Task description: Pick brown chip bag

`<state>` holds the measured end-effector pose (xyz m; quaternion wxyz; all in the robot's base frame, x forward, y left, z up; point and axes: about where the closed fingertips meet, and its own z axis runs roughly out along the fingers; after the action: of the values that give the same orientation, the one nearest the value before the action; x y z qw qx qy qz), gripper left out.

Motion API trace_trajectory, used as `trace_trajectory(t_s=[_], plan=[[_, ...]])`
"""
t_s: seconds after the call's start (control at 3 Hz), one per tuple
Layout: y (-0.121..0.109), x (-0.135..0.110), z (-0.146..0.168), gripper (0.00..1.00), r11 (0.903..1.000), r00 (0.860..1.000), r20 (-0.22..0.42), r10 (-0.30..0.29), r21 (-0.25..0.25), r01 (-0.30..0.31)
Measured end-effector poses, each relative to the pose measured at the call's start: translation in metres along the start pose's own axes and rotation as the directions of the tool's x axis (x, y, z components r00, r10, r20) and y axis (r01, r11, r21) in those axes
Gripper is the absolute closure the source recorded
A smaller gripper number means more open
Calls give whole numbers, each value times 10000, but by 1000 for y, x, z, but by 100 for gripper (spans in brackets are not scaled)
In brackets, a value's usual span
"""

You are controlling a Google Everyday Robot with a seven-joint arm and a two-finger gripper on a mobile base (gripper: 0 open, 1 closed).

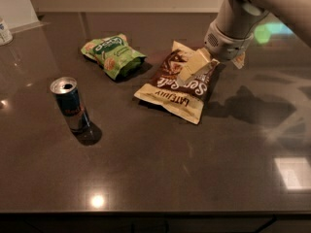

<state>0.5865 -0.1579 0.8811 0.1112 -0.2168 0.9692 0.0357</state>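
Observation:
The brown chip bag (171, 94) lies flat on the dark countertop (160, 169) right of centre, its "Sea Salt" lettering facing up and a cream end toward me. My gripper (214, 66) reaches in from the upper right and hovers over the bag's far right end. One cream finger (191, 70) lies over the bag's top and the other (238, 60) sticks out past its right edge. The fingers stand apart, so the gripper is open and holds nothing.
A green snack bag (112, 55) lies left of the brown bag. A blue and silver drink can (71, 105) stands upright at the left front. A white container (4, 31) sits at the far left edge. A wall runs along the back.

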Motion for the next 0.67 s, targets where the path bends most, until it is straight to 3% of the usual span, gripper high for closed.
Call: trace_trajectory(t_s=[0.33,0.67], plan=[[7,-10,18,0,9950,9946,-270,998,11,-998],[11,-18,38,0,9829,9802,-727,1842,202,-1832]])
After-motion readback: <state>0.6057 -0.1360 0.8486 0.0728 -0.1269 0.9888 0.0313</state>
